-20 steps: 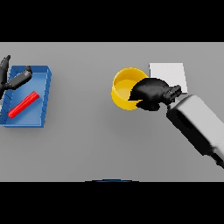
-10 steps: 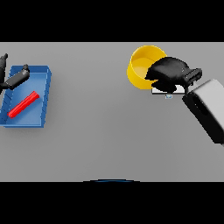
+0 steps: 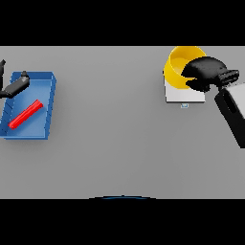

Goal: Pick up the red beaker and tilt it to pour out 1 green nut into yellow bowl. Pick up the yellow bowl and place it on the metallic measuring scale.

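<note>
Right hand (image 3: 206, 72), fingers curled on the rim of the round yellow bowl (image 3: 179, 64), is carrying it further toward the far right; the bowl is now hanging tilted over the flat metallic measuring scale (image 3: 182, 94). Placement looks close. Left hand (image 3: 14, 86) is idling, fingers relaxed, over the blue tray (image 3: 48, 95) at left.

A bare test bench, probably a lab: a plain grey table (image 3: 119, 143) carries a flat metallic weighing scale (image 3: 184, 95), a yellow bowl (image 3: 179, 67), and a blue tray (image 3: 45, 110) holding a red beaker (image 3: 26, 114) lying on its side.
</note>
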